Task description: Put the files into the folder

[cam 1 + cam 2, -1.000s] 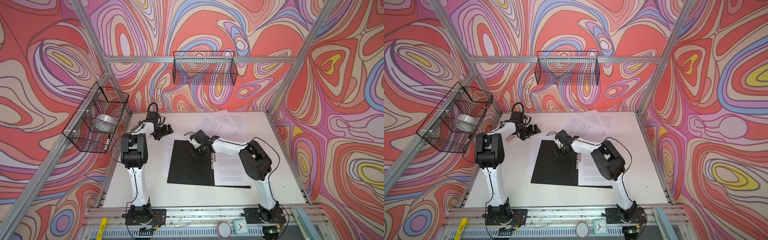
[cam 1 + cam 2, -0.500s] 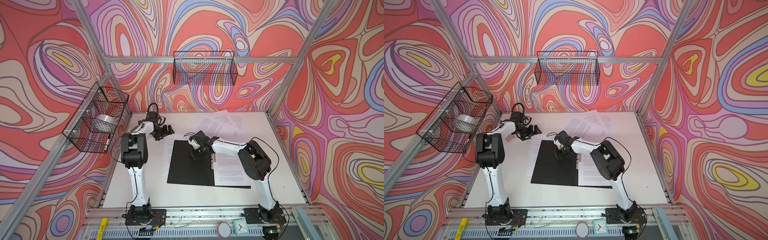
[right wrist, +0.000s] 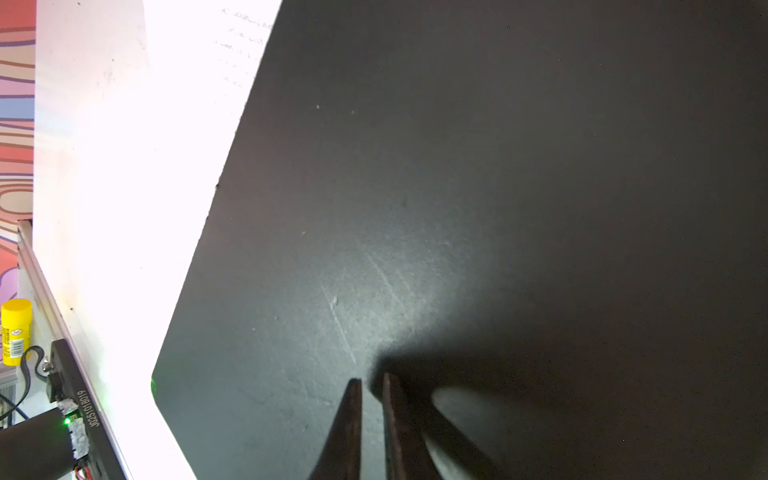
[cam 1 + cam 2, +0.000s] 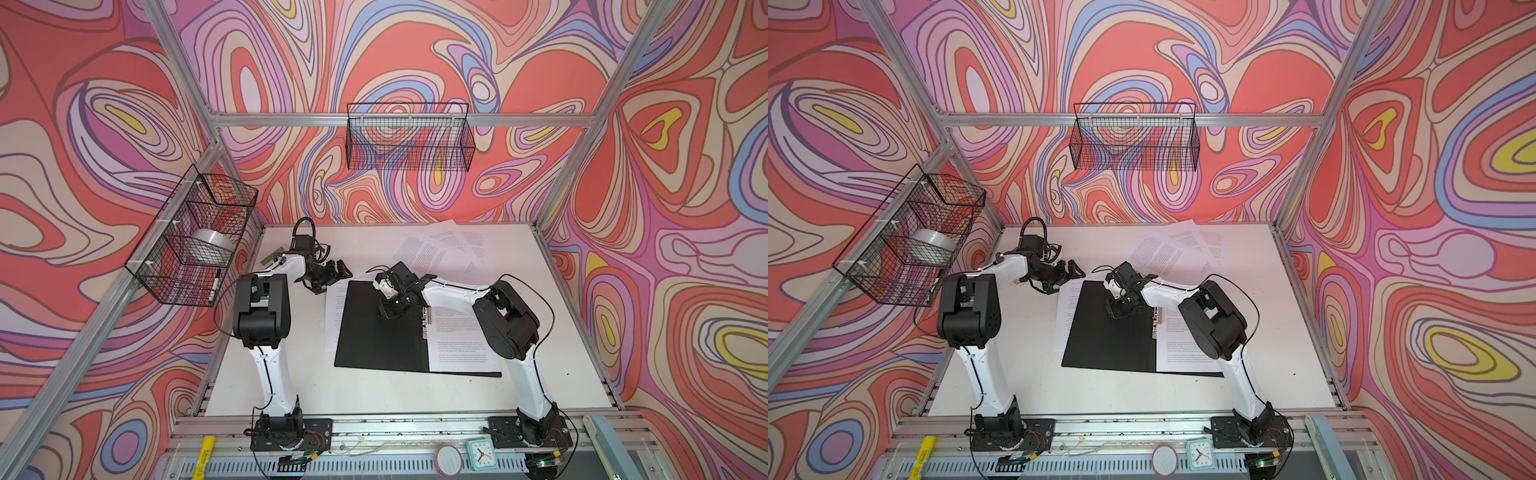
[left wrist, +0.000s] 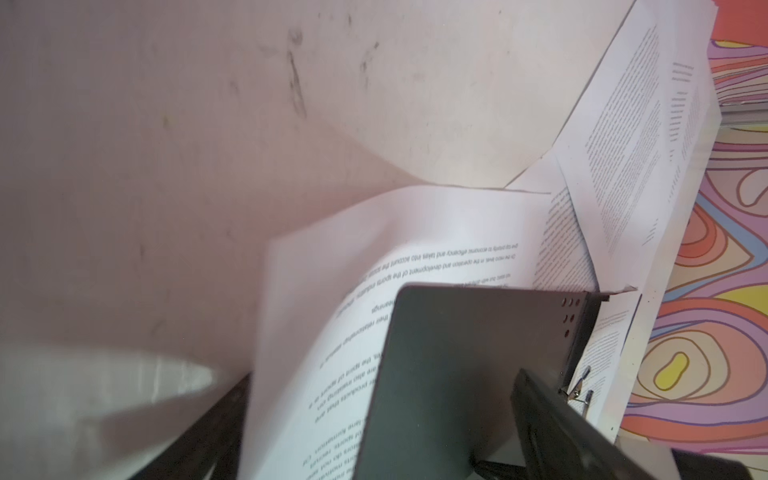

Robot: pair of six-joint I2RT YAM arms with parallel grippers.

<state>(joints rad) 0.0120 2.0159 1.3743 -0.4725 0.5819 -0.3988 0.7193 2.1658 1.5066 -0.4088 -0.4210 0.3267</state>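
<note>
Folder [image 4: 374, 345] lies open on the table [image 4: 353, 392]. Right tool [image 4: 387, 311], narrow and empty, pins its left half. Left tool [image 4: 332, 277], wide, hovers off its far-left corner. Next: grip the sheet at the folder's left edge.

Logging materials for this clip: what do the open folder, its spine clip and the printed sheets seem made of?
Folder: matte black plastic or coated board, likely; fine scuffs show on its surface. Spine clip: bare metal, it glints. Sheets: thin white paper; one bows up by the folder.
</note>
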